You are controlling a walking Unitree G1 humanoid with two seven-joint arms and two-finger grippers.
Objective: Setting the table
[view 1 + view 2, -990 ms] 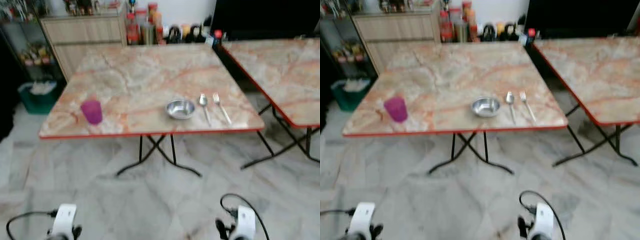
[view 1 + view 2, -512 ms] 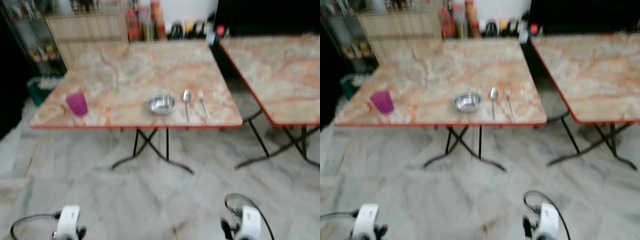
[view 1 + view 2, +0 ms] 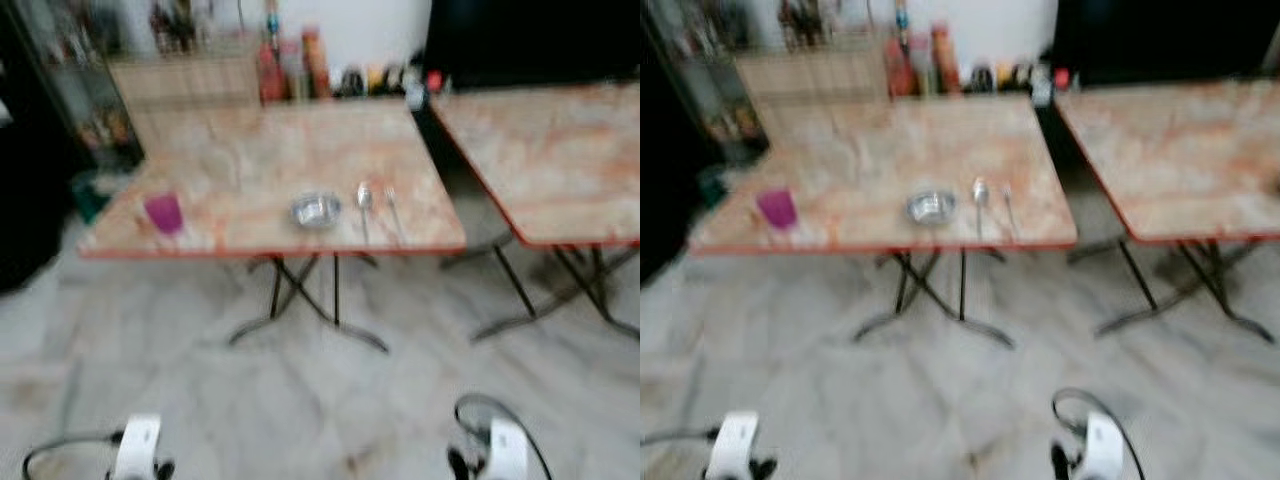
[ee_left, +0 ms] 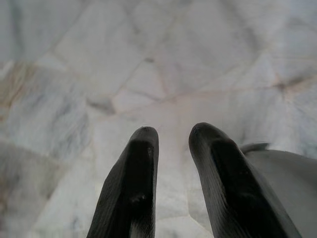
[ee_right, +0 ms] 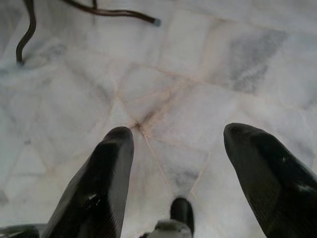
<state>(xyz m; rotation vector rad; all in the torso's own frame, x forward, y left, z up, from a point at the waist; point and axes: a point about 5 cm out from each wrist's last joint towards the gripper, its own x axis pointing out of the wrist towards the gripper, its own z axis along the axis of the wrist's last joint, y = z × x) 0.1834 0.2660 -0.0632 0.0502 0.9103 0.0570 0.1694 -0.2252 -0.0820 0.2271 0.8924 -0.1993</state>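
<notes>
- Marble-topped table [image 3: 250, 160] carries a steel bowl [image 3: 316, 210], spoon [image 3: 364, 200], fork [image 3: 392, 210] together; purple cup [image 3: 163, 212] well apart.
- Judgement: partly set; cup unplaced.
- Left gripper [image 4: 171, 148] narrowly parted, right gripper [image 5: 178, 148] wide apart, both empty above the floor [image 5: 198, 59].

A folding table [image 3: 260, 165] with a marbled orange top and a red edge is standing on crossed black legs on the pale marble floor [image 3: 300, 400]. A steel bowl [image 3: 316, 210] is sitting near the table's front edge. A spoon [image 3: 364, 205] is lying just right of the bowl, and a fork [image 3: 392, 212] is lying just right of the spoon. A purple cup [image 3: 163, 213] is standing well to the left of the bowl, by the front left corner. The view is blurring finer detail.
</notes>
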